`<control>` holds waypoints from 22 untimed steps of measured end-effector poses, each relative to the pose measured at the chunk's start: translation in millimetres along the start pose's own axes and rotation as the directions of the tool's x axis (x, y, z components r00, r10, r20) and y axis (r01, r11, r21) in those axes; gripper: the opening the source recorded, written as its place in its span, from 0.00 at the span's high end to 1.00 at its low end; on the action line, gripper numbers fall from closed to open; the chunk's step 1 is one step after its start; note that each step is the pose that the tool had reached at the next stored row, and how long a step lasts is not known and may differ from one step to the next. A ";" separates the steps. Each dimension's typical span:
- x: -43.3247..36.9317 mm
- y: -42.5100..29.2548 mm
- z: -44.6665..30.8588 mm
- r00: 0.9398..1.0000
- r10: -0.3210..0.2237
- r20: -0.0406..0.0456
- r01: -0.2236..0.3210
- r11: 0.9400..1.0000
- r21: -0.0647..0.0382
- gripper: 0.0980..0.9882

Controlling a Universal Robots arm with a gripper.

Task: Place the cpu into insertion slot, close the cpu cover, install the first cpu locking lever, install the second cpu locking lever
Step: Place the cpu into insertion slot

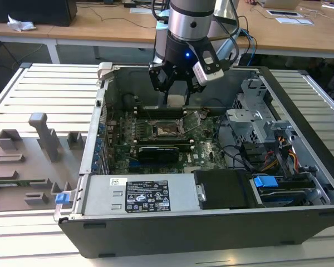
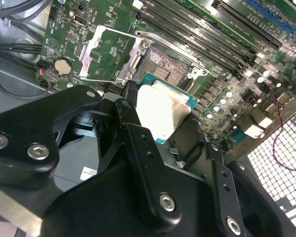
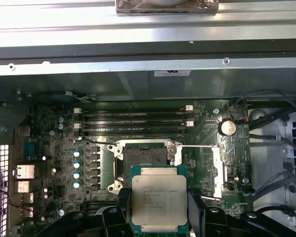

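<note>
On the exterior view's left, a grey moulded fixture tray (image 1: pixel 22 161) lies on the pale slatted metal desk (image 1: pixel 50 83). Next sits the open black computer case (image 1: pixel 211 233) holding the green motherboard (image 1: pixel 209 150); wooden tables (image 1: pixel 100 25) stand behind. The arm (image 1: pixel 192 16) is cut off above. The black claw (image 1: pixel 176 83) grips the small silver-topped square cpu (image 3: pixel 159 200) by two edges, its near edge hidden. The dark, silver-rimmed insertion slot (image 3: pixel 145 155) lies bare just beside it, the thin silvery cpu cover (image 3: pixel 218 170) laid open alongside.
</note>
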State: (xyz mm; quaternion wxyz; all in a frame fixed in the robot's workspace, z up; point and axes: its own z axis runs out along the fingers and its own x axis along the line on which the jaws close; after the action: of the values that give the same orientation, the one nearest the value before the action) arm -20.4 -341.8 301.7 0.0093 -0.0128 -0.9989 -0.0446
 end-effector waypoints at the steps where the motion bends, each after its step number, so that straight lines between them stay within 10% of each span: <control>1: 0.0 0.0 0.6 1.000 0.000 0.000 0.000 1.000 0.000 0.50; 22: -0.3 8.9 29.4 1.000 0.000 0.001 0.000 1.000 0.021 0.50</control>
State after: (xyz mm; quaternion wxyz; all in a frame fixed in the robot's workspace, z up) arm -20.4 -330.3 273.2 0.0092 -0.0128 -0.9993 -0.0341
